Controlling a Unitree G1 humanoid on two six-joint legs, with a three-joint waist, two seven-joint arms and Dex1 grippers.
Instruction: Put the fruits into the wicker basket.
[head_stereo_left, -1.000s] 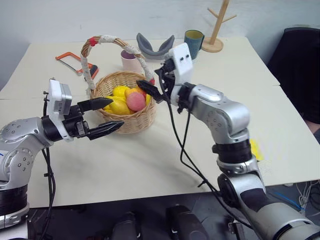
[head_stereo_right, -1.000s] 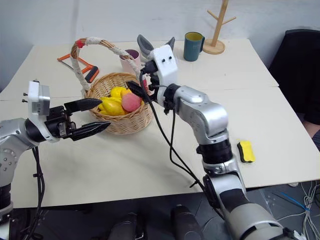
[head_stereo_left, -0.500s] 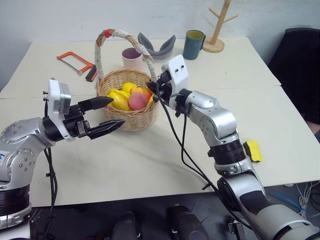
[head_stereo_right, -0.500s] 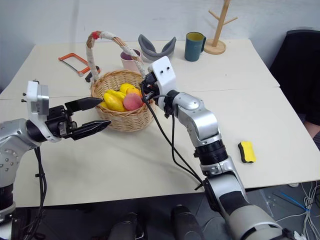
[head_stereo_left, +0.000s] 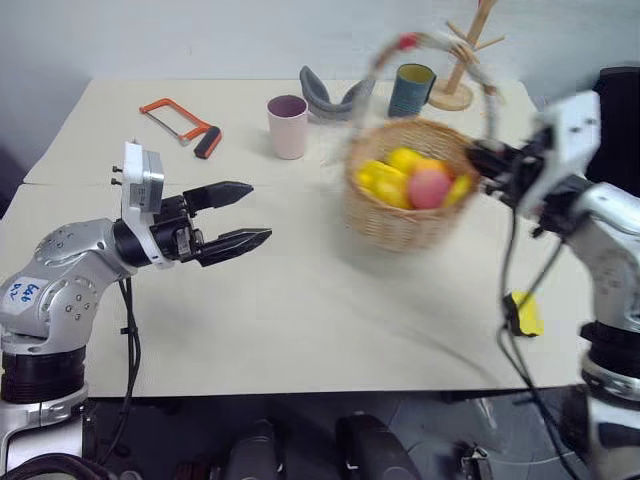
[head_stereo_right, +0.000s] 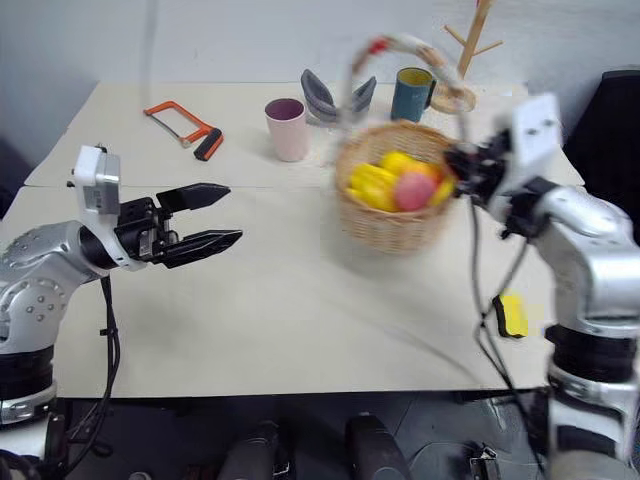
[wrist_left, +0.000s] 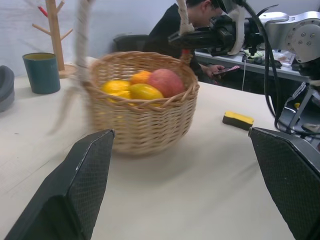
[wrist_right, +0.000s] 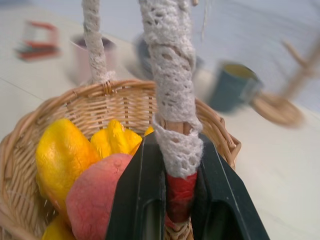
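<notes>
The big pale counter (head_stereo_left: 300, 310) holds a round tan wicker basket (head_stereo_left: 400, 215) with a tall cloth-wrapped handle. The right tool (wrist_right: 175, 200) is squeezed tight on the bottom of that handle. Inside, just beside this tool, sit the pink peach (wrist_right: 92, 200) and yellow fruits (wrist_right: 62, 152). The left tool (head_stereo_left: 240, 215) is wide and holds nothing, well apart from the basket.

Looks like a lab: cream worktop (head_stereo_left: 300, 300) before bare wall, cluttered desk (wrist_left: 260, 62) with seated person (wrist_left: 185, 25) at upper right.
</notes>
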